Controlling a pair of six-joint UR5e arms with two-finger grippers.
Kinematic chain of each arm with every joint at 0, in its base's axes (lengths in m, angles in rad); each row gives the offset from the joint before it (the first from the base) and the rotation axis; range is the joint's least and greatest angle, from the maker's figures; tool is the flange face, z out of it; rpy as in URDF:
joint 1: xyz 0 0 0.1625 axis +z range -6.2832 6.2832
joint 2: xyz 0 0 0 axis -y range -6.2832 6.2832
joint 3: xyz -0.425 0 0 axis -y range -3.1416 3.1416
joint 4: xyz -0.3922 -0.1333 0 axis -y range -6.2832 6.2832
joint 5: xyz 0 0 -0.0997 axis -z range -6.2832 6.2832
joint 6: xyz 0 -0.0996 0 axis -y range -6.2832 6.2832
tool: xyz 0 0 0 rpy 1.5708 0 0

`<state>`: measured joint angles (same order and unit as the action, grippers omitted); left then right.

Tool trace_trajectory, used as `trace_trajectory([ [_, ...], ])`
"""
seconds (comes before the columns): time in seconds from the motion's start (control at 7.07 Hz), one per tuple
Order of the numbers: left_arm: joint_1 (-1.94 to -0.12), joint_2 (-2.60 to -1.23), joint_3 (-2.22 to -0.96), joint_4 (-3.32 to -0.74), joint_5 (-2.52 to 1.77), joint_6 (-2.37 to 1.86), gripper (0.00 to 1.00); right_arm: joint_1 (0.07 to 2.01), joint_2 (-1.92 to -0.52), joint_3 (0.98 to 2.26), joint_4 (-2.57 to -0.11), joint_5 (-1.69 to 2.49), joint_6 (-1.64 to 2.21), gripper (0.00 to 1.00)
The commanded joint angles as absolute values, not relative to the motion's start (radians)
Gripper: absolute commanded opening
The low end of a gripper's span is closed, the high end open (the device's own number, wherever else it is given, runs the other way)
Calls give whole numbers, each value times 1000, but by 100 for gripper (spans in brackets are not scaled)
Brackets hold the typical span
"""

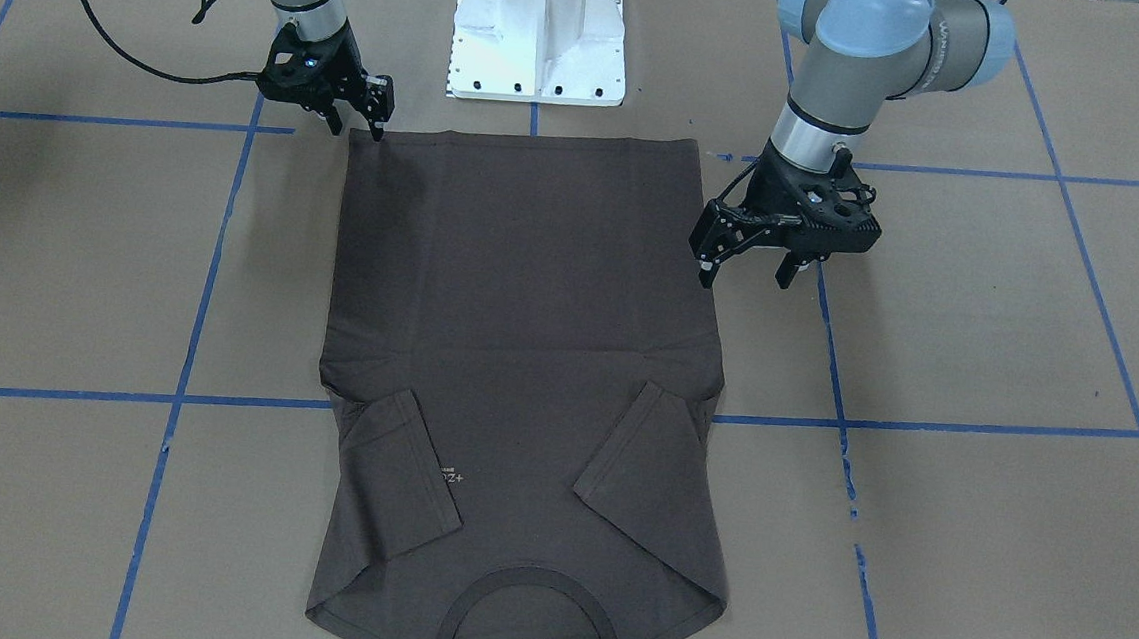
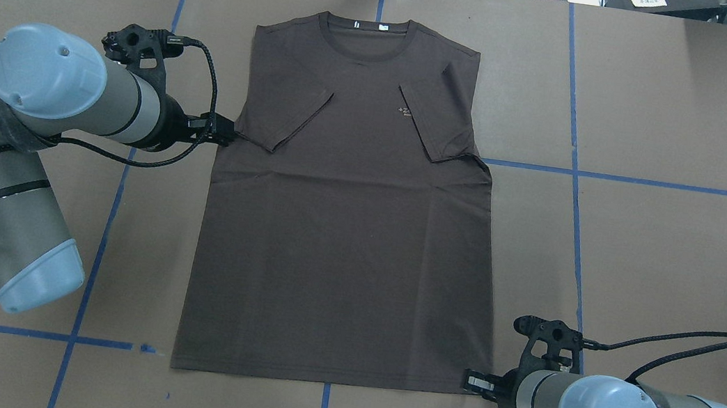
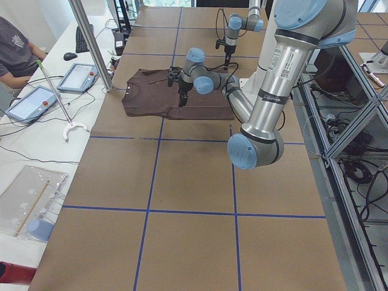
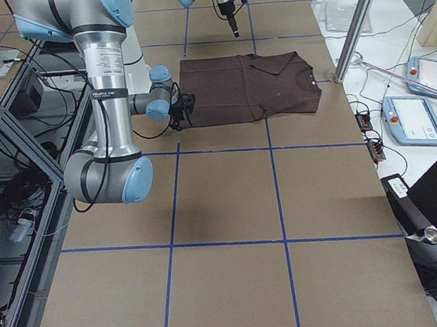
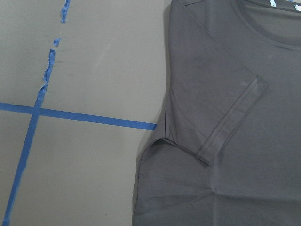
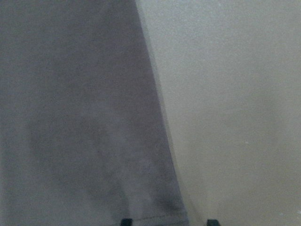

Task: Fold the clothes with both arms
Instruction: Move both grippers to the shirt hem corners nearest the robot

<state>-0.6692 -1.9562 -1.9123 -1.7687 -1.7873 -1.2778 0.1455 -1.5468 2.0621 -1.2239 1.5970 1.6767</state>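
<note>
Because the dark brown short-sleeved T-shirt [image 2: 346, 230] lies flat and face up on the brown paper-covered bench [image 2: 645, 255], with its long axis running straight out from the robot, the hem nearest the base and the ribbed collar [image 2: 365, 39] at the far end, the coming move turns on how each arm stands to the hem. The black two-finger right gripper [image 1: 356, 127] is the nearer. It is down at the shirt's hem corner [image 6: 181, 217] on its own side. Its wrist view shows that corner lying between the two dark fingertips [image 6: 126, 221], one over cloth and the other over bare paper. Its jaws are released and hold nothing. The black two-finger left gripper [image 1: 745, 272] is just beside the opposite side edge, well up the shirt from the hem and about level with the inward-folded sleeve [image 5: 230, 113]. The shirt lies inboard of it, toward the bench's middle. It appears raised off the surface, jaws spread and empty. I judge the right side ready to pinch, while the left has no cloth between its jaws.
</note>
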Motion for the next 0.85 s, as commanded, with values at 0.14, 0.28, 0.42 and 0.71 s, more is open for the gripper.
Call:
trace_trajectory([
  [0.14,-667,-1959,-1905,-1770,-1784,-1278,100,158,-1548,2060,-1226,1615,1677,0],
  [0.28,-660,-1960,-1905,-1770,-1784,-1278,100,175,-1548,2063,-1226,1646,1677,0],
  [0.42,-655,-1960,-1904,-1770,-1784,-1278,100,179,-1548,2065,-1226,1654,1677,0],
  [0.71,-644,-1913,-1933,-1778,-1792,-1322,100,187,-1546,2089,-1223,1637,1678,0],
])
